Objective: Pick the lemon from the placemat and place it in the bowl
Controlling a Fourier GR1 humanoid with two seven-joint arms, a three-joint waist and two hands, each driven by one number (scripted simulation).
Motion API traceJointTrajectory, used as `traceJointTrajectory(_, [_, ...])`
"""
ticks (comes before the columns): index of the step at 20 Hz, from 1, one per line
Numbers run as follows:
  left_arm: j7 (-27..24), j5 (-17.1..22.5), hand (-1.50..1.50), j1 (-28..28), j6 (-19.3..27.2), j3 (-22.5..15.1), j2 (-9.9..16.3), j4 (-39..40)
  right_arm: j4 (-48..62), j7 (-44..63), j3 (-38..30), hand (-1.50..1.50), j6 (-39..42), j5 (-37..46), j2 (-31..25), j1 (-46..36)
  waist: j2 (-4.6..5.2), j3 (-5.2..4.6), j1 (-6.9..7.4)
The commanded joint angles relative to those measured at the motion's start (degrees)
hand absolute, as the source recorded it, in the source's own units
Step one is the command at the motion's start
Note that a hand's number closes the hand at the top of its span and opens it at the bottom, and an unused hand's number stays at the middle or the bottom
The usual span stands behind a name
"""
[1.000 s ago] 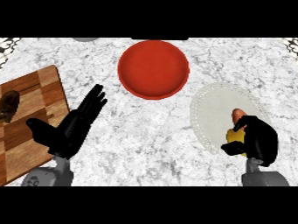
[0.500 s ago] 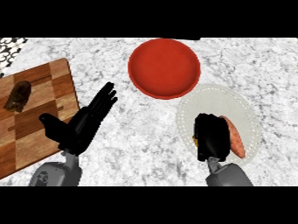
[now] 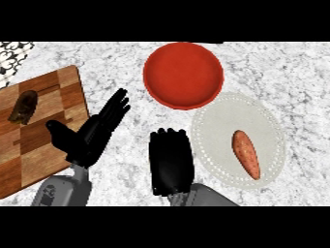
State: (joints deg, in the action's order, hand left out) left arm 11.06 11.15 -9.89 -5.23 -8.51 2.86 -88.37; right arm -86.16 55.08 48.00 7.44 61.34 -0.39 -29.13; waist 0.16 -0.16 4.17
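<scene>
1. Hanging over the marble counter [image 3: 125, 68], the right hand [image 3: 170, 162] shows its back, fingers bent downward at the knuckles; it holds the lemon, which is hidden under it.
2. The white round placemat [image 3: 221, 121] lies just right of the right hand, its left edge close to the fingers.
3. An orange, elongated item [image 3: 246, 154], resembling a sweet potato rather than a lemon, lies on the placemat to the right of the right hand, apart from it.
4. The red bowl [image 3: 183, 75] sits ahead of the right hand and slightly right, its near rim overlapping the placemat's far edge.
5. The left hand [image 3: 89, 133] is open, fingers straight and angled up-right, resting left of the right hand.
6. A wooden cutting board [image 3: 46, 140] lies left of the left hand, carrying a dark brown object [image 3: 23, 106] at its far end.
</scene>
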Motion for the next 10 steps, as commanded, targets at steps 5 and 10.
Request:
traceJointTrajectory(5, [-0.71, -0.45, 0.00, 2.89, 0.15, 0.31, 0.48, -0.94, -9.62, 19.72, 2.93, 1.50, 4.06, -7.91, 0.37, -20.53, -0.62, 0.05, -1.59])
traceJointTrajectory(10, [-1.67, -0.05, 0.00, 0.86, -0.61, 2.08, 1.17, 1.79, -6.93, 23.29, 0.58, 1.50, 2.53, -11.62, 0.35, -29.18, -0.45, 0.03, -2.33])
